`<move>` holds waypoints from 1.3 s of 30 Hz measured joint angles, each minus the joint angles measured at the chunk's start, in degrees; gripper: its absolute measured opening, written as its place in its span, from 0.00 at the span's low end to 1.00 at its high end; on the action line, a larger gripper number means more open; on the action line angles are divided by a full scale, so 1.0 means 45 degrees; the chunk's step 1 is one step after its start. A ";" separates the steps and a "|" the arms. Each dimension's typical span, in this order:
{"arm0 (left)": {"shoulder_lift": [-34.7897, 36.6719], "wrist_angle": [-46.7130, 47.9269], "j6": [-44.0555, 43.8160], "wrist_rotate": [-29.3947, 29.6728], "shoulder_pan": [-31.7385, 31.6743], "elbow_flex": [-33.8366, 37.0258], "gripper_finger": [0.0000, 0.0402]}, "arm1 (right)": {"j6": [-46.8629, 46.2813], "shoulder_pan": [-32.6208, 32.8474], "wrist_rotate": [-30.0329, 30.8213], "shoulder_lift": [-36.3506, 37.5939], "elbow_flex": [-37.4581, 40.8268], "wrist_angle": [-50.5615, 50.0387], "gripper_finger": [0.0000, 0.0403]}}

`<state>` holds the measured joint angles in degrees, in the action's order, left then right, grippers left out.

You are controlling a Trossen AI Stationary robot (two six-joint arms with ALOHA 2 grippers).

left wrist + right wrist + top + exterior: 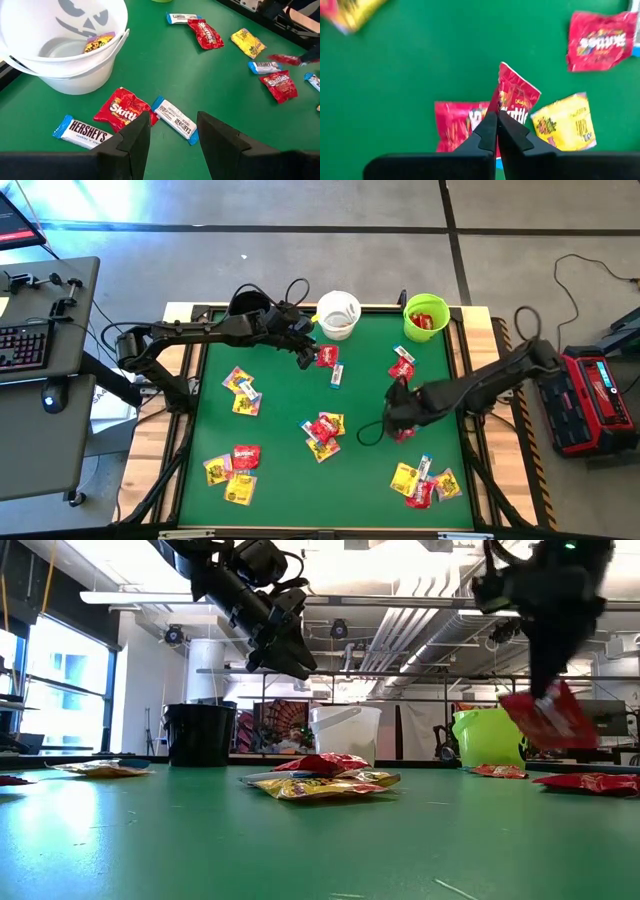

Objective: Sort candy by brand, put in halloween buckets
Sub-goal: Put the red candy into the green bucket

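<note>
Red, yellow and white-and-blue candy packets lie scattered on the green table. At the far edge stand the black bucket, the white bucket with a yellow packet inside, and the lime green bucket with red packets in it. My right gripper is shut on a red packet, right of centre and above the table. My left gripper hangs open above a white-and-blue packet and a red packet, near the white bucket. My right gripper pinches the red packet at one end between its two shut fingers. The fingers come from above, pointing steeply down. The packet hangs tilted below the fingers, lifted clear of the table.
Candy clusters lie at the left, the centre, the near left and the near right. A red packet lies near the green bucket. A desk with a keyboard stands left of the table, a red device right.
</note>
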<state>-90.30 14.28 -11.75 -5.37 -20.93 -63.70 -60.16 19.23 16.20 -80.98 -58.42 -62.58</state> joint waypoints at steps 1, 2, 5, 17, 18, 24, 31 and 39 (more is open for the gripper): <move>0.0000 -0.0014 0.0000 -0.0005 0.0005 0.0000 0.38 | 0.0068 -0.0228 0.0029 0.0236 -0.0035 0.0012 0.00; 0.0000 -0.0028 0.0000 0.0000 0.0002 0.0000 0.38 | 0.0152 -0.0486 0.0037 0.0459 -0.0090 0.0004 0.00; 0.0000 -0.0109 0.0000 -0.0002 0.0002 0.0000 0.38 | 0.0488 -0.1374 0.0035 0.1156 -0.0298 0.0169 0.00; 0.0000 -0.0199 0.0363 0.0000 0.0002 0.0000 0.38 | 0.2459 -0.7647 0.2491 0.2777 -0.1164 0.1305 0.00; 0.0000 -0.0199 0.0413 0.0011 0.0004 0.0000 0.38 | 0.2651 -0.8180 0.2832 0.2777 -0.1164 0.1391 0.00; 0.0000 -0.0195 0.0423 0.0170 0.0000 0.0000 0.38 | 0.3966 -1.0638 0.3569 0.2777 -0.1164 0.2581 0.00; 0.0000 -0.0189 0.0423 0.0165 0.0004 0.0000 0.38 | 0.5720 -1.1258 0.1119 0.2562 -0.1164 0.3445 0.04; 0.0000 -0.0184 0.0427 0.0165 0.0000 0.0000 0.38 | 0.8779 -1.0355 0.0462 0.0705 -0.1164 0.3644 0.32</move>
<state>-90.30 13.46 -9.82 -4.62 -20.93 -63.70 -20.65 -27.37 18.28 -77.81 -63.66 -46.18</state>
